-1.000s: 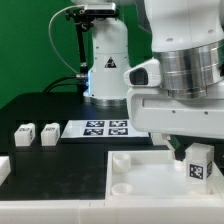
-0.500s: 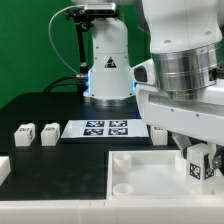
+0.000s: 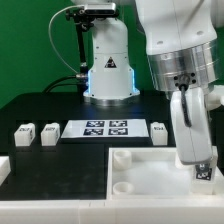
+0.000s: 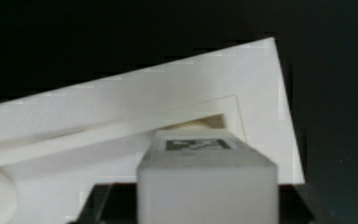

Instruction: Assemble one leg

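Exterior view, hidden parts: the arm's big silver wrist fills the exterior view's right, and the gripper (image 3: 203, 168) hangs side-on below it, so its fingertips can barely be made out.
Exterior view, the held part: only a sliver of the leg (image 3: 204, 171) with a hint of its tag shows under the arm, low at the exterior view's right, above the white tray-like piece (image 3: 140, 180).
Wrist view, what is clear: the leg (image 4: 204, 170) stands upright in the foreground, its plain top end toward the camera, the tag on a side face blurred.
Wrist view, what is cut off: the leg's lower end runs out of frame; the dark fingers (image 4: 108, 203) show only as slivers at its sides.
Pincer: closed narrow onto the leg, a finger pressed against each of its side faces.
Leg's place: over a corner of the white tray-like piece (image 4: 140, 110); whether it touches the piece cannot be told.
Other legs: two (image 3: 24, 133) (image 3: 49, 131) sit on the black table at the exterior view's left, a third (image 3: 158, 129) just past the marker board (image 3: 106, 127).
Background: this same robot's white base (image 3: 108, 62) stands behind the board.
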